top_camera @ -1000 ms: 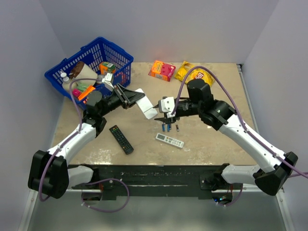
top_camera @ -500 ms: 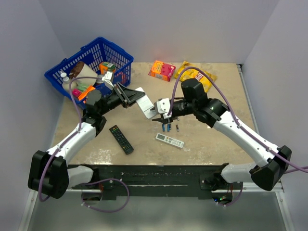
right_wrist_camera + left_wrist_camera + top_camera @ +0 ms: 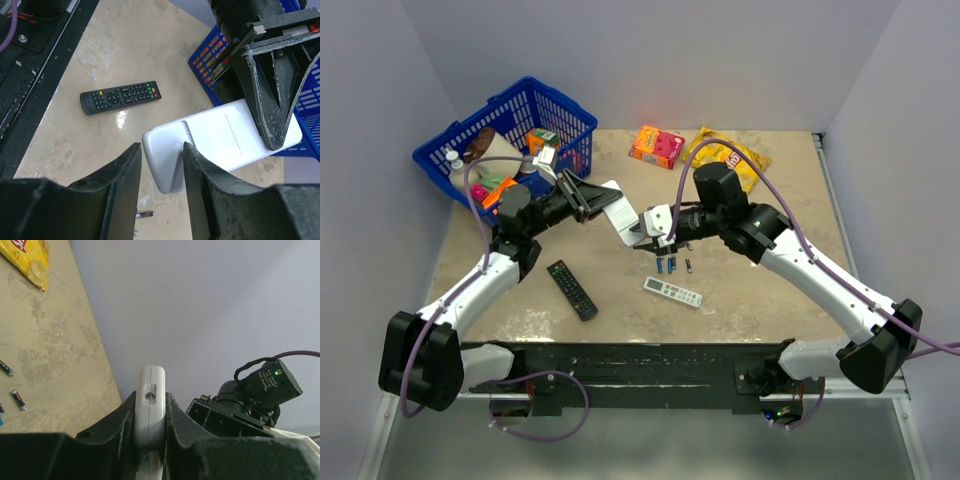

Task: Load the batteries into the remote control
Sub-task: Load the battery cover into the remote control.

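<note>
Remote control (image 3: 150,412) sits clamped in the left gripper's (image 3: 586,197) jaws. The right gripper's (image 3: 161,160) jaws stand parted astride its free end, with batteries (image 3: 670,264) lying on the surface (image 3: 770,300) nearby.

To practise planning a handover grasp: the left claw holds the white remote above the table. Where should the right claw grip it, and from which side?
Grip the remote at its rounded free end, probably across the width. Come from the right arm's side: the left claw clamps the far end, and the free end lies between the open fingers of the right claw.
</note>
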You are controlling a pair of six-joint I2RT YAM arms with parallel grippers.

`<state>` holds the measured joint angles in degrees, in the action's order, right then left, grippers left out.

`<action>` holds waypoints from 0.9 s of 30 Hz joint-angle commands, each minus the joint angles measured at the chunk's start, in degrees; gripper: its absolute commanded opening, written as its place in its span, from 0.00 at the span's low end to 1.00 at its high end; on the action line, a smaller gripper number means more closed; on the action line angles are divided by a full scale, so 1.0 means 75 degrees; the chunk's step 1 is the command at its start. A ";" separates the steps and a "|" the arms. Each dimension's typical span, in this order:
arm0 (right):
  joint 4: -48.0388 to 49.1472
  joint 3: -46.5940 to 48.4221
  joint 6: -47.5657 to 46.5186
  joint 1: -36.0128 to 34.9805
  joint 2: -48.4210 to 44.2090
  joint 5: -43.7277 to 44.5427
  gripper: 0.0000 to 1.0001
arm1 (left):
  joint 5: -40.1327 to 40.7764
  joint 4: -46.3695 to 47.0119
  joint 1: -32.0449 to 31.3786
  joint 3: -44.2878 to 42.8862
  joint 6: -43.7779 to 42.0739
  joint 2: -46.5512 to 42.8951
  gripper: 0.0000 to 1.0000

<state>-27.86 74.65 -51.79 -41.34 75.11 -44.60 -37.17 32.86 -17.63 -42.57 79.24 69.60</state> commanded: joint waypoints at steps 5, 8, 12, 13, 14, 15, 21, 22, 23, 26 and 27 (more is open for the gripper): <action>0.0339 -0.0098 -0.0243 -0.0007 0.0063 0.0098 0.40 | -0.0411 0.0763 0.0065 -0.0407 0.0332 0.0071 0.00; 0.0444 -0.0203 -0.0290 -0.0007 0.0075 0.0227 0.38 | -0.0505 0.0915 0.0065 -0.0418 0.0461 0.0118 0.00; 0.0515 -0.0286 -0.0360 -0.0007 0.0192 0.0310 0.37 | -0.0611 0.1265 0.0065 -0.0406 0.0719 0.0200 0.00; 0.0538 -0.0286 -0.0383 -0.0007 0.0204 0.0321 0.36 | -0.0646 0.1325 0.0065 -0.0418 0.0766 0.0212 0.00; 0.0562 -0.0309 -0.0395 -0.0007 0.0216 0.0345 0.35 | -0.0669 0.1372 0.0065 -0.0418 0.0848 0.0235 0.00; 0.0620 -0.0332 -0.0407 -0.0007 0.0216 0.0391 0.35 | -0.0704 0.1454 0.0065 -0.0441 0.0860 0.0258 0.00; 0.0866 -0.0368 -0.0501 -0.0019 0.0356 0.0556 0.33 | -0.0868 0.1454 0.0065 -0.0570 0.0907 0.0340 0.00; 0.0936 -0.0310 -0.0513 -0.0019 0.0426 0.0614 0.33 | -0.0938 0.1454 0.0065 -0.0640 0.0884 0.0352 0.00; 0.0983 -0.0286 -0.0547 -0.0019 0.0473 0.0649 0.33 | -0.0985 0.1454 0.0054 -0.0664 0.0895 0.0364 0.00; 0.1136 -0.0157 -0.0664 -0.0007 0.0684 0.0801 0.33 | -0.1149 0.1454 0.0053 -0.0746 0.0884 0.0434 0.00; 0.1136 -0.0099 -0.0700 -0.0007 0.0742 0.0837 0.33 | -0.1185 0.1454 0.0042 -0.0770 0.0884 0.0481 0.00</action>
<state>-21.71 72.69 -54.74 -41.56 77.23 -44.01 -39.53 37.19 -16.10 -43.70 81.14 73.95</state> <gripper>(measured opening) 0.334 0.263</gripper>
